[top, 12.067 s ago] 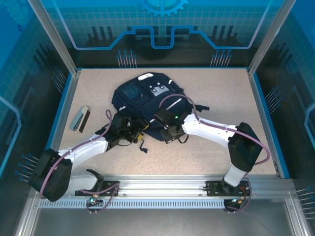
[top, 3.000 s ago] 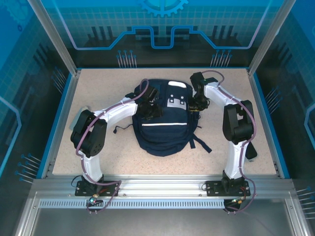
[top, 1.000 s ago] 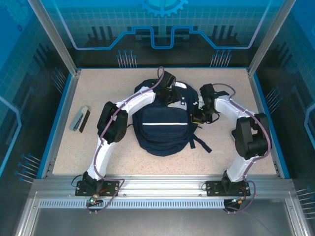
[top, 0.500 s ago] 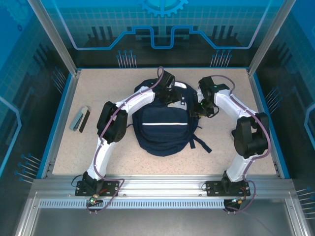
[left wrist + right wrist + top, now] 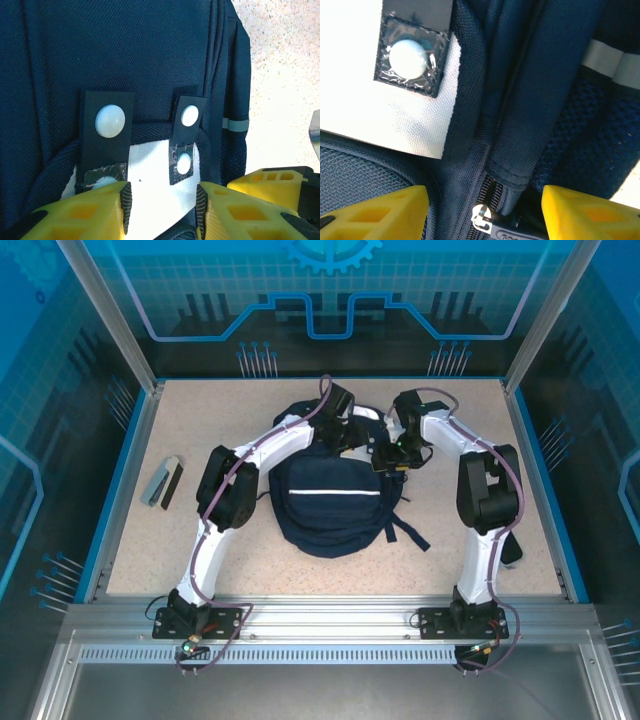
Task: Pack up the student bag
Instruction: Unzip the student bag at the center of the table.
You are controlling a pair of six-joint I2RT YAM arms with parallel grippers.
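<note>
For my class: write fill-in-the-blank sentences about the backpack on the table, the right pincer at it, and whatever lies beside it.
1. The navy backpack has a thin ___ stripe across its front.
2. A metal zipper pull lies ___ the yellow fingers of the right pincer.
3. The right pincer's jaws stand ___.
4. Two slim items lie on the table, on the ___ arm's side of the backpack.

Missing words: white; between; open; left.

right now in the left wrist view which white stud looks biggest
The stud high on the wider black tab; the narrower tab beside it carries two smaller studs.
</note>
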